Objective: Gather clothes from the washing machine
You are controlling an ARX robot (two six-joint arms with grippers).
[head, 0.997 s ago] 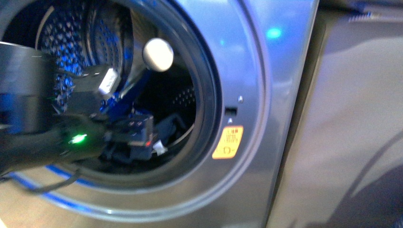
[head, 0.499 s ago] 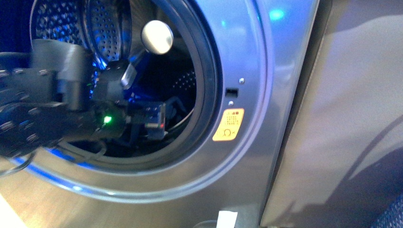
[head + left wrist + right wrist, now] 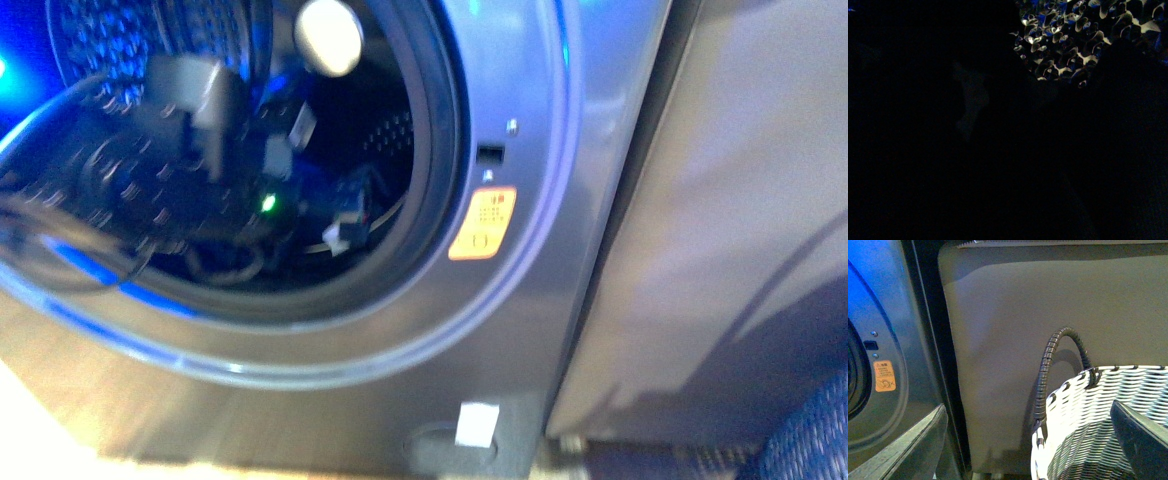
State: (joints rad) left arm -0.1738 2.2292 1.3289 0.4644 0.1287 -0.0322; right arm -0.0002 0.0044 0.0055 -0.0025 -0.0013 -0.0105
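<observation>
You have the left hand (image 3: 335, 215) deep inside the washing machine (image 3: 560, 250), low in the perforated steel drum (image 3: 400, 130). The front view is blurred and the left wrist view is dark, so I cannot tell whether its fingers are apart or closed, or whether they hold any cloth. The clothes (image 3: 322, 165) appear only as a dark blue, limp patch just beside this hand, inside the drum. The main risk, in my judgement, is that you close on nothing, or on a thin fold only. Such smooth, fine-woven cloth can slip out when it drags over the dark rubber door ring (image 3: 440, 150). The loose black cable (image 3: 40, 100) of the arm could also catch on this round rim. The right hand (image 3: 1027, 406) is wide open and empty, beside the grey-and-white woven basket (image 3: 1083, 405) with its ribbed black handle (image 3: 1048, 370).
</observation>
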